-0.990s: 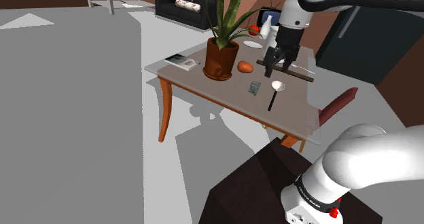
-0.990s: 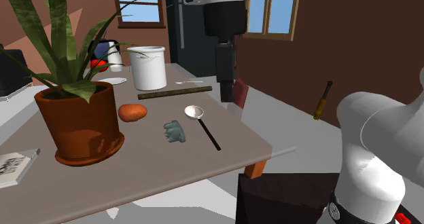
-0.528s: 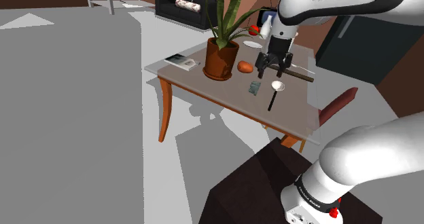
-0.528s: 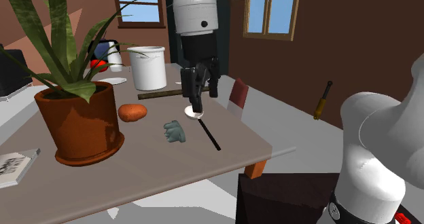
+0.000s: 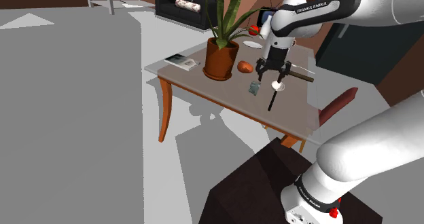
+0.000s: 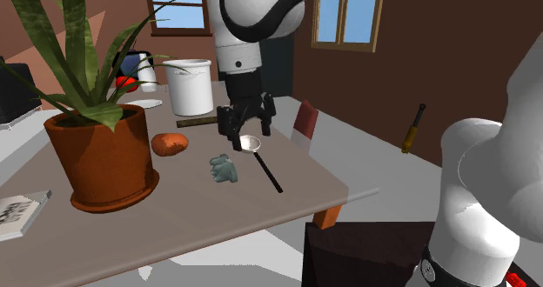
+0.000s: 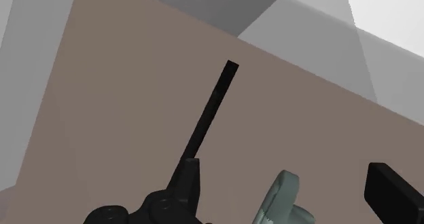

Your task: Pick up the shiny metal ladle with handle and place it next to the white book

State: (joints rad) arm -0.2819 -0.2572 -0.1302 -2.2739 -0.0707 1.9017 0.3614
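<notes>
The arm (image 5: 367, 155) comes up from the shoulder view's lower right and arches along the top edge. From there it drops at upper centre — wrist vertical, gripper (image 5: 270, 75) pointing straight down. Its black fingers (image 7: 185, 185) stand wide apart.

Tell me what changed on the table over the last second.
The gripper came down, open, toward the ladle and now hangs low over its bowl end; nothing is gripped yet. The ladle, the potted plant and the book lie where they were.
</notes>
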